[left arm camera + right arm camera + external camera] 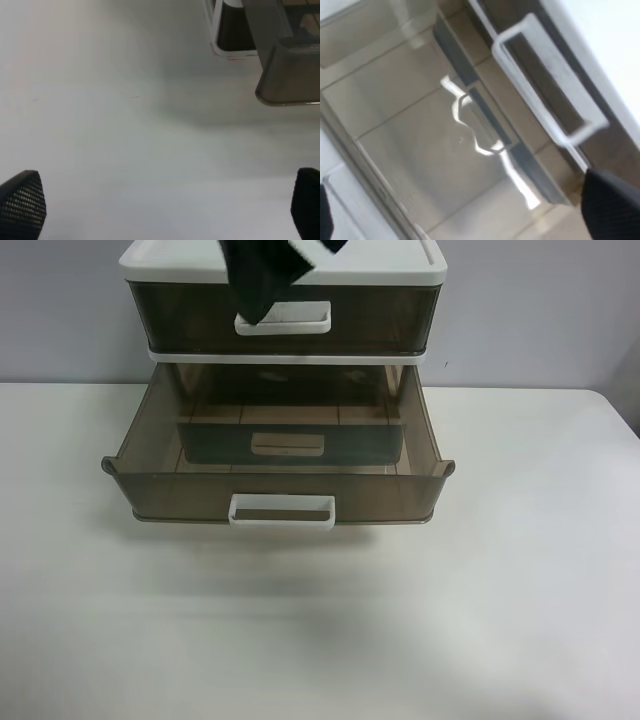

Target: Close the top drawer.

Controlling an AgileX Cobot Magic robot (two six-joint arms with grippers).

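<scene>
- The top drawer [190, 315] sits pushed in under the white lid [380, 262]. The middle drawer [150, 495] stands pulled far out, a third drawer's front [210, 445] showing through its bare floor.
- The right gripper [466, 207] hangs at the top drawer's handle [295, 328], jaws wide. The left gripper [165, 202] hovers over the table [100, 125], jaws wide too.
- Three drawers, two grippers.

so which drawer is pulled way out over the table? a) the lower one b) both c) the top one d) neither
a: the lower drawer juts far forward of the unit, while the top drawer sits back under the white lid.
</scene>
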